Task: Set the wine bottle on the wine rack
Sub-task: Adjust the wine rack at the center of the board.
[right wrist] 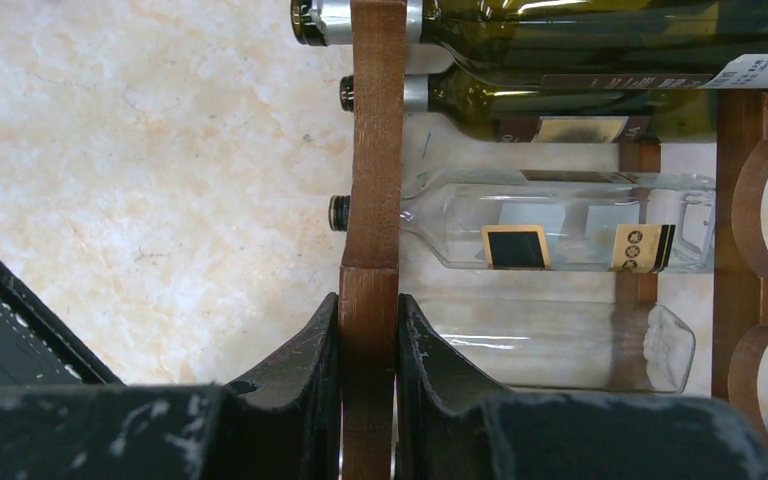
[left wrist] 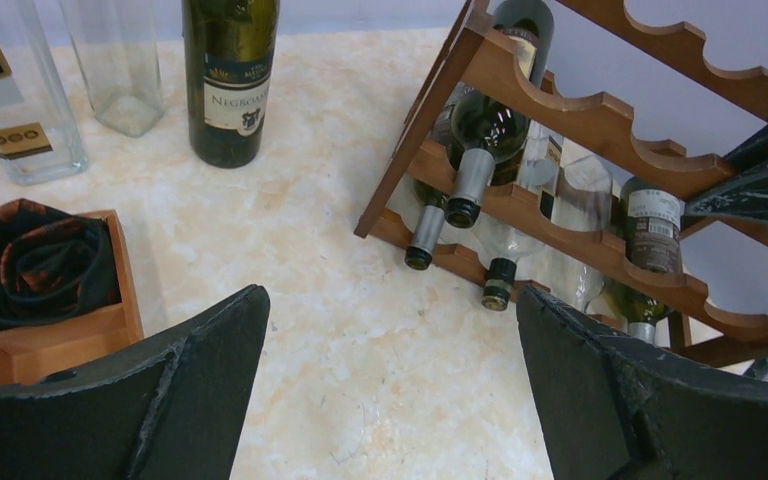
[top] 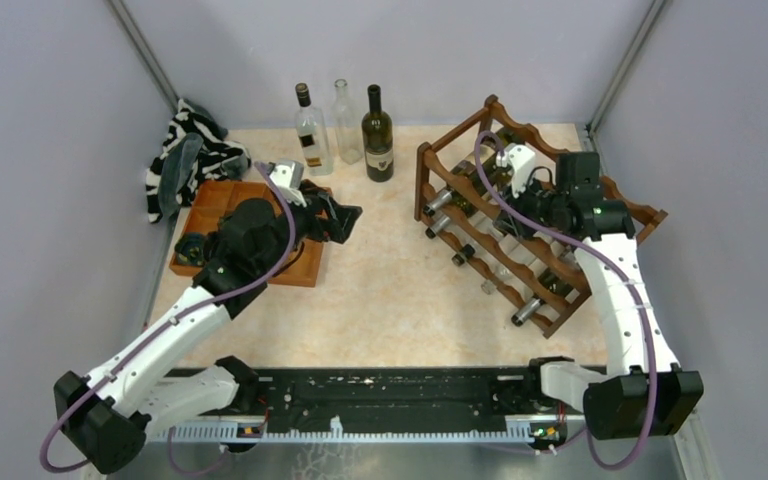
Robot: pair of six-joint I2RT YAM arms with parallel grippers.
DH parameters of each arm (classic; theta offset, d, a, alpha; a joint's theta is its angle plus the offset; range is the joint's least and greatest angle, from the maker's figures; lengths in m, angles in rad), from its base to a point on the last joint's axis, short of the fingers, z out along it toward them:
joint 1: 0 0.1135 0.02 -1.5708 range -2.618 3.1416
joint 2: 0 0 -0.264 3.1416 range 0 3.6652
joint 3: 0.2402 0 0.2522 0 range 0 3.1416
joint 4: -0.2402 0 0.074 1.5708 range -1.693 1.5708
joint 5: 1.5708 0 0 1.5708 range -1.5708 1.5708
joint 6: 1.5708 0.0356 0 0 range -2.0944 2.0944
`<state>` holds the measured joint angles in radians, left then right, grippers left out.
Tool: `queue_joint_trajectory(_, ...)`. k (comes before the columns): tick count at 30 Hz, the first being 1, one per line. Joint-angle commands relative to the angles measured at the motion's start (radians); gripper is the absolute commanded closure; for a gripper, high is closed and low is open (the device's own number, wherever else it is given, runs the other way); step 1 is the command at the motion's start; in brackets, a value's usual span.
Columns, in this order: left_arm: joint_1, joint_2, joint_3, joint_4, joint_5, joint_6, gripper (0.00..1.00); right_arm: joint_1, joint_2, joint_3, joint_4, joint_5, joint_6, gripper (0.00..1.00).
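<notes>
Left gripper (left wrist: 390, 310): fingers spread wide, nothing between them, hovering over the table (left wrist: 290, 260). Wine bottle (left wrist: 228, 80) stands upright near the far edge, long axis vertical, at 11 o'clock from the fingers in the left wrist view and 1 o'clock in the top view. Right gripper (right wrist: 368, 305): pinched narrow on a wooden rail of the wine rack (left wrist: 580, 118), probably steadying it. Rack sits at 3 o'clock of the bottle. Judgement: left arm nearer and free, so the reach goes forward to the bottle.
</notes>
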<state>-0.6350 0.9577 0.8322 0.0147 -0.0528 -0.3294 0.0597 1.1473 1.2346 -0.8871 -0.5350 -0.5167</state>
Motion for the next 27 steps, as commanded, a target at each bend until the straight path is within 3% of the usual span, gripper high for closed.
queue_joint_trajectory(1, 0.031, 0.053, 0.050, 0.082, 0.026, 0.043, 0.01, 0.055, -0.014, 0.002, 0.189, -0.152, 0.164, 0.98)
queue_joint_trajectory(10, 0.112, 0.250, 0.167, 0.176, 0.139, 0.062, 0.01, 0.093, 0.062, 0.035, 0.252, -0.173, 0.241, 0.91)
queue_joint_trajectory(14, 0.152, 0.357, 0.243, 0.205, 0.168, 0.056, 0.01, 0.106, 0.085, 0.065, 0.241, -0.184, 0.239, 0.83)
queue_joint_trajectory(16, 0.163, 0.409, 0.287, 0.214, 0.169, 0.055, 0.01, 0.107, 0.088, 0.092, 0.220, -0.186, 0.225, 0.73)
queue_joint_trajectory(21, 0.175, 0.510, 0.379, 0.224, 0.184, 0.075, 0.01, 0.106, 0.067, 0.188, 0.127, -0.179, 0.147, 0.33)
queue_joint_trajectory(23, 0.180, 0.542, 0.405, 0.222, 0.202, 0.079, 0.01, 0.107, 0.058, 0.226, 0.097, -0.180, 0.124, 0.25)
queue_joint_trajectory(27, 0.194, 0.573, 0.438, 0.208, 0.247, 0.076, 0.01, 0.106, 0.042, 0.275, 0.059, -0.205, 0.093, 0.22)
